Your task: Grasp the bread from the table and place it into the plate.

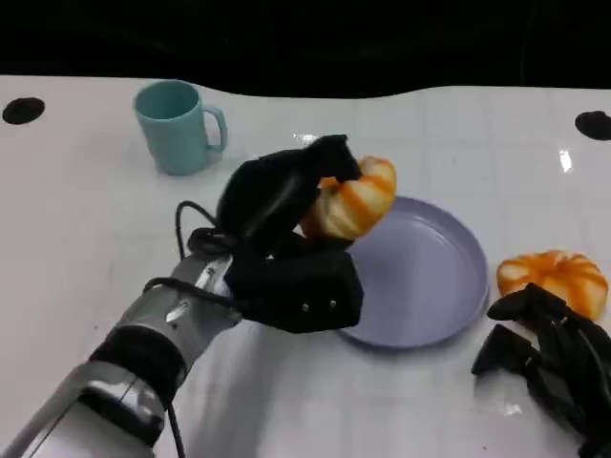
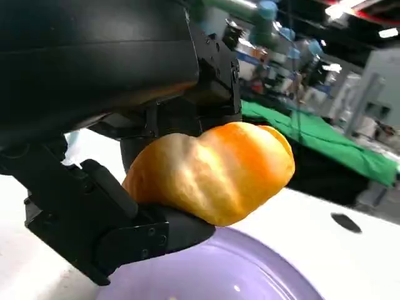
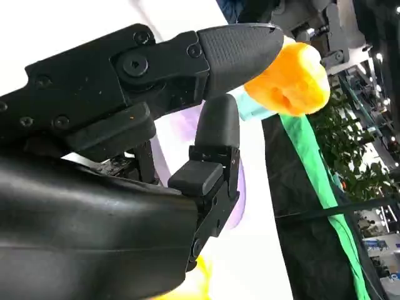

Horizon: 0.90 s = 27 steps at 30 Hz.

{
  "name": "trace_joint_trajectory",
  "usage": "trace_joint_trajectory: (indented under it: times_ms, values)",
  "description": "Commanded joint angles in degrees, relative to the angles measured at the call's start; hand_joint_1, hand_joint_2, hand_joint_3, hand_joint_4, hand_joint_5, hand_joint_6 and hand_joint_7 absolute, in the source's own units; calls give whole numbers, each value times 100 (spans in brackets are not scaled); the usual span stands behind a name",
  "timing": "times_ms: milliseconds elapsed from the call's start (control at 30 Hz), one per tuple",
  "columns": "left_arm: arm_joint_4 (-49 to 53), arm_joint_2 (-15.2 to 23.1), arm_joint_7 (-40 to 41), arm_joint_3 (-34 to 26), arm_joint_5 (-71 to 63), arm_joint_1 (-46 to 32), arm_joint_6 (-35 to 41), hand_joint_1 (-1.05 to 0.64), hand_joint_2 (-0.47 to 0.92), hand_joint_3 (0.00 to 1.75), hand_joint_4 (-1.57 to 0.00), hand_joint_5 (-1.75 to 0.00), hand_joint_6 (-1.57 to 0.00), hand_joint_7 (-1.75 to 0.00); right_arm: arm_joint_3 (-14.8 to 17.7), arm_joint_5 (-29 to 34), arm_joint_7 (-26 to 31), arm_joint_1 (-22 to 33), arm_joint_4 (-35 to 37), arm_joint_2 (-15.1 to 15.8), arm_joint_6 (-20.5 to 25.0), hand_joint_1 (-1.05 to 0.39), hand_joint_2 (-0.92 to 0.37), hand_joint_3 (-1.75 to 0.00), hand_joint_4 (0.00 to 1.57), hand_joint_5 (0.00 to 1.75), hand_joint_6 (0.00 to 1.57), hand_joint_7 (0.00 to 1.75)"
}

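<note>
The left hand (image 1: 286,239) is matte black, blocky, with small silver screws on its boxy palm housing. Thin black cables (image 1: 186,234) loop at its wrist. Behind it runs a silver forearm (image 1: 105,382) with a black band. The right hand (image 1: 554,358) is equally black, its fingers (image 3: 231,44) rubbery-tipped.

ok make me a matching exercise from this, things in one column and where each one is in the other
Things:
1. teal mug
2. bread
3. second bread
4. purple plate

Places:
a. held in the left robot hand above the plate's edge
b. on the table just beyond the right robot hand
c. far left of the table
d. middle of the table, between the two robot hands

Pairs: 1-c, 2-a, 3-b, 4-d
</note>
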State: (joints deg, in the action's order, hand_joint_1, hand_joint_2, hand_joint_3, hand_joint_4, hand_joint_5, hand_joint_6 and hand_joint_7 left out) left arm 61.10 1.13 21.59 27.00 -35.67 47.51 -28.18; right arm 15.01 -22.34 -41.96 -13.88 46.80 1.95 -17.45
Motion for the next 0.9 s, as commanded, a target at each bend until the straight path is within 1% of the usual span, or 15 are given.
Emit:
trace_joint_trajectory:
  times_ms: [33,200,433,500,533,567,600,667,700,733,767,800,833,867,900]
  values:
    - [178,-110,-421,60,36,251,2,-20,49,129,-94,-175,-72,-175,8,55,107,99,49,83,61,-54,-92,-25,66,156,62,120]
    - [405,-362,-627,259,-139,452,266,-22,49,127,-94,-175,-74,-175,20,19,156,140,-7,1,25,-53,-92,-25,67,157,63,121]
    - [550,-431,-535,495,-375,611,459,-24,51,126,-95,-175,-73,-175,-11,32,178,154,-55,4,72,-55,-92,-25,65,160,62,122]
    - [597,-417,-530,659,-552,700,595,-24,55,111,-93,-175,-69,-175,-16,40,196,158,-69,-7,53,-54,-92,-25,65,160,61,122]
    - [612,-411,-548,724,-624,737,656,-24,60,99,-89,-175,-69,-160,-20,54,224,163,-82,-15,39,-55,-92,-24,65,161,62,123]
    - [619,-408,-562,759,-654,757,691,-24,62,94,-87,-175,-69,-154,-24,64,247,168,-94,-20,30,-55,-92,-24,65,161,62,123]
    - [613,-398,-703,783,-661,796,749,-24,64,88,-83,-173,-69,-144,-19,46,264,169,-110,-29,73,-56,-92,-24,65,162,62,123]
    - [585,-382,-906,786,-640,832,797,-27,74,58,-69,-166,-73,-89,-12,27,261,157,-103,-30,103,-56,-92,-22,65,162,63,123]
    - [572,-378,-958,784,-635,838,810,-27,81,42,-65,-164,-77,-65,-11,24,261,154,-101,-29,108,-56,-92,-22,65,162,63,123]
    - [569,-359,-1058,822,-671,863,827,-30,85,36,-59,-156,-73,-53,-8,20,269,154,-106,-32,116,-56,-92,-22,65,162,63,123]
    - [566,-345,-1133,852,-700,881,843,-34,88,34,-52,-134,-64,-36,-5,16,277,156,-113,-35,125,-56,-92,-22,64,162,63,122]
    - [564,-330,-1223,869,-711,895,850,-36,90,33,-49,-122,-60,-27,-3,21,289,157,-111,-38,111,-56,-92,-21,64,162,63,122]
    - [559,-319,-1297,880,-713,906,864,-44,91,35,-41,-82,-48,-14,-2,26,299,158,-110,-40,100,-56,-92,-22,65,161,63,122]
    - [552,-314,-1338,882,-706,908,873,-48,92,36,-39,-63,-44,-8,-3,29,305,159,-108,-41,90,-56,-92,-22,65,161,63,122]
    - [545,-313,-1461,893,-703,932,944,-49,92,37,-39,-53,-42,-5,11,2,284,155,-100,-48,99,-56,-92,-22,66,161,63,122]
